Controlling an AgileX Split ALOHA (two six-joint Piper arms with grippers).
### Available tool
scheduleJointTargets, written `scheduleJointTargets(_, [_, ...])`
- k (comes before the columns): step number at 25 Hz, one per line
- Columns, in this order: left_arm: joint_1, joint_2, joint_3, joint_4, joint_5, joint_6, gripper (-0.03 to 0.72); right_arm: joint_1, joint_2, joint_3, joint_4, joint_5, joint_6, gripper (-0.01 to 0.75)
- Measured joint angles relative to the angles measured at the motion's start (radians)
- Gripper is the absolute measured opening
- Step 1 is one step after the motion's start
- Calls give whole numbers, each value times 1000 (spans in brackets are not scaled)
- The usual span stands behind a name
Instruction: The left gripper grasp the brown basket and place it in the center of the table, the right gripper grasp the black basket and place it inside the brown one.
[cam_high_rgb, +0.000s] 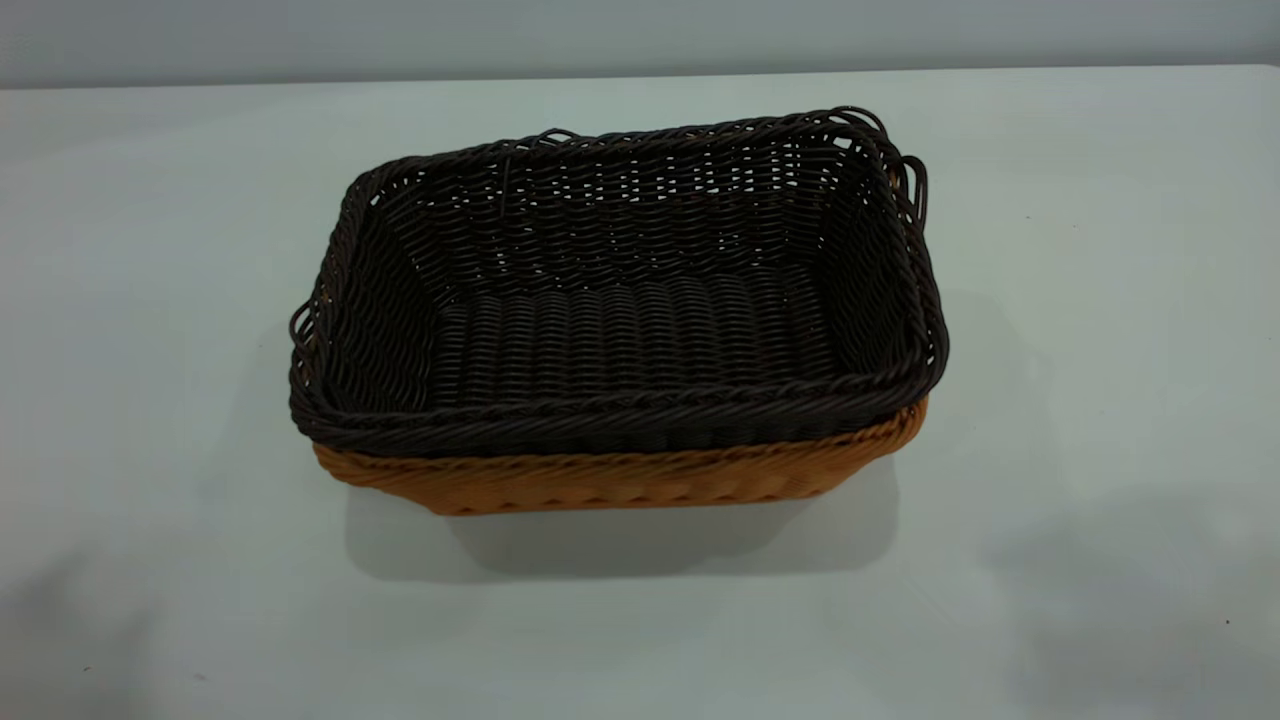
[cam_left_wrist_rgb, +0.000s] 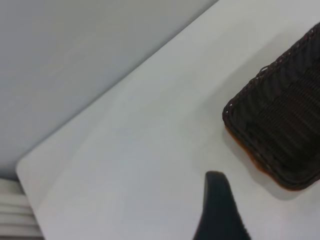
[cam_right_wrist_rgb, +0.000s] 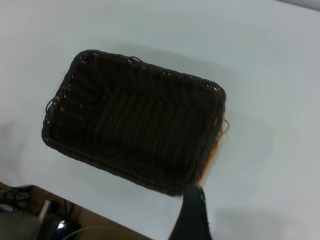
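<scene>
table (cam_high_rgb: 150, 250) white, matte; grey wall (cam_high_rgb: 640, 35) behind.

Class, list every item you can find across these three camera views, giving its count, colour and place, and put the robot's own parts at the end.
black basket: one, blackish dark-brown wicker, nested inside the brown basket, near the middle of the table.
brown basket: one, orange-tan wicker, standing on the table under the black basket; only its front wall and rim edge show.
table: one, plain white, bearing both baskets.
wall: one, pale grey, behind the table's far edge.
left gripper: one dark fingertip shown in the left wrist view, above bare table, apart from the baskets.
right gripper: one dark fingertip shown in the right wrist view, above the table beside the baskets, not touching them.
</scene>
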Motion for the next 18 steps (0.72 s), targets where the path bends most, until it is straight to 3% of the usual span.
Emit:
scheduleJointTargets(9, [0,-90,252,-5,0,-172,437,0,-370,433,-79,-3,2,542])
scheduleJointTargets(18, [0,-217,661,-110,0,-234,437,0,-699,899,-121,-136,3,542])
